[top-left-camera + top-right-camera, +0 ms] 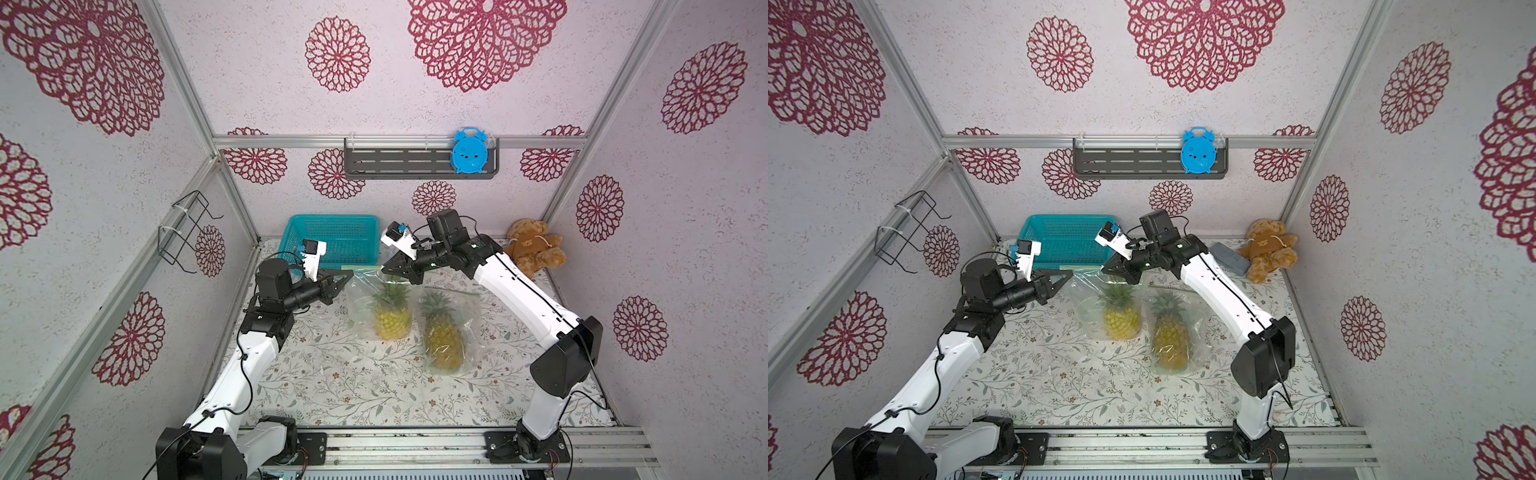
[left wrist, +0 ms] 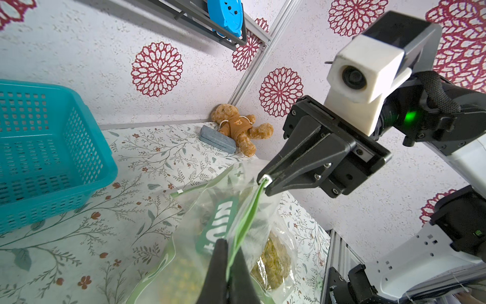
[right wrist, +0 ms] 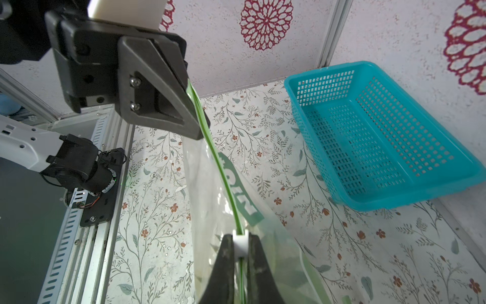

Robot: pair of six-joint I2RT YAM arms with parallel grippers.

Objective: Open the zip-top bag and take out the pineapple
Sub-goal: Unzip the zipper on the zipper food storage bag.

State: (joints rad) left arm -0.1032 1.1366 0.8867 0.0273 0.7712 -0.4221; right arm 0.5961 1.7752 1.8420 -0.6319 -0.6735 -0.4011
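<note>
White leaf-printed desk (image 1: 332, 386), centre frame: the clear zip-top bag (image 1: 360, 297) stands stretched by its green top edge, pineapple (image 1: 392, 320) wholly inside. Jaws of the left gripper (image 1: 350, 273) are clamped on one end of that edge; those of the right gripper (image 1: 384, 270) pinch the white slider (image 3: 239, 244). Between them the track looks unzipped, so opening seems well under way and lifting the fruit out remains.

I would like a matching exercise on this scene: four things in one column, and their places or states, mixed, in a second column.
1 teddy bear
2 blue clock
3 left tool
4 right tool

a shut on the white slider
b on the wall shelf
c back corner of the table
d shut on the green zip strip of the bag

Pairs: 1-c, 2-b, 3-d, 4-a
</note>
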